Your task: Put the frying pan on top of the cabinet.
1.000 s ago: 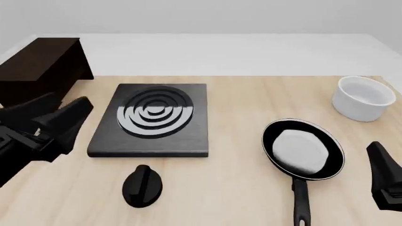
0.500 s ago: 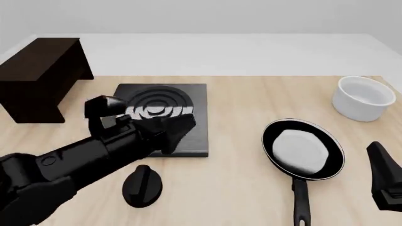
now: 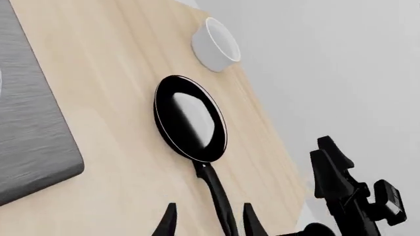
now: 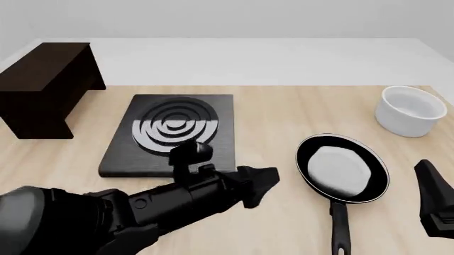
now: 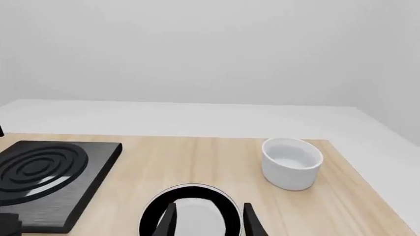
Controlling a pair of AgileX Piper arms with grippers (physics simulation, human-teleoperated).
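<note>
Glossy black round frying pan [image 4: 343, 168], long-handled, on pale wood table [image 4: 284, 111].

Light wood bench [image 4: 284, 106] w/ visible grain, pale white floor [image 4: 269, 58] beyond its far edge, plain grey-white wall [image 4: 227, 18] behind. Even, soft light, no hard shadows.

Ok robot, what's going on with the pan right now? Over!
Left gripper open, empty, pointed at the frying pan. Right gripper open, idle. Pan on table, untouched. Cabinet top free. Path open.
</note>
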